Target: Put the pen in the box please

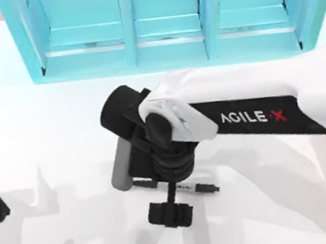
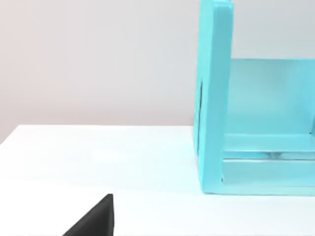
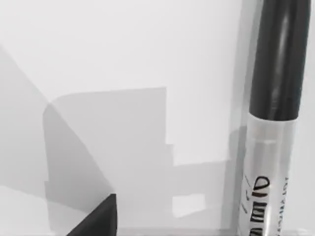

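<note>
The right gripper (image 1: 171, 212) hangs low over the marker pen (image 1: 200, 188), which lies flat mid-table toward the near edge, probably lining up a grasp; I cannot tell how its jaws stand. The left arm sits parked at the table's left edge.

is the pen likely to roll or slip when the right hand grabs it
Probably yes: the pen is a slim round barrel lying flat on the smooth white table, so a nudge could roll it. Its glossy label may slip. It looks rigid and light.
</note>
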`<state>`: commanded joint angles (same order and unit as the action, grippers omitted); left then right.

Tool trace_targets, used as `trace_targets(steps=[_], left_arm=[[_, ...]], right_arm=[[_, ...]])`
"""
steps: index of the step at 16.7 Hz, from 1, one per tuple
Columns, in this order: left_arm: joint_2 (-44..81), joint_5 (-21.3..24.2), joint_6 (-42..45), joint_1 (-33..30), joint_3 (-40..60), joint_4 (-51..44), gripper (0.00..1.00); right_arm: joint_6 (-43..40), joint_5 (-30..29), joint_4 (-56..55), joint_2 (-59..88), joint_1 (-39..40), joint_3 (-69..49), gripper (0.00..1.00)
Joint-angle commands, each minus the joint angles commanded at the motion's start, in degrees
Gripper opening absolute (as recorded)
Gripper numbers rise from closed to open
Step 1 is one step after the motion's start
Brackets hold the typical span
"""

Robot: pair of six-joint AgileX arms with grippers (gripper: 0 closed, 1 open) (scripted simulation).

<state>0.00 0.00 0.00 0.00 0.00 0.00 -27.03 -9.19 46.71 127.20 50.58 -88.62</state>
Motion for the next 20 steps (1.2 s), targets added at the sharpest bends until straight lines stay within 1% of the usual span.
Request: trace_targets(steps=[2,6,19,20], left_arm=[[0.0,0.0,0.0,0.0,0.0,0.0,1.0],[0.0,0.0,0.0,0.0,0.0,0.0,1.0],[0.0,0.0,0.0,0.0,0.0,0.0,1.0],[0.0,0.0,0.0,0.0,0.0,0.0,1.0]], right_arm=[[-0.35,0.0,-2.85,1.67,-0.35,1.59,1.0],[-0.42,0.0,-3.38,2.02,-0.42,1.9,1.0],[-0.42,0.0,-3.38,2.02,-0.42,1.9,0.02],[-0.42,0.0,-3.38,2.02,-0.42,1.9,0.0]])
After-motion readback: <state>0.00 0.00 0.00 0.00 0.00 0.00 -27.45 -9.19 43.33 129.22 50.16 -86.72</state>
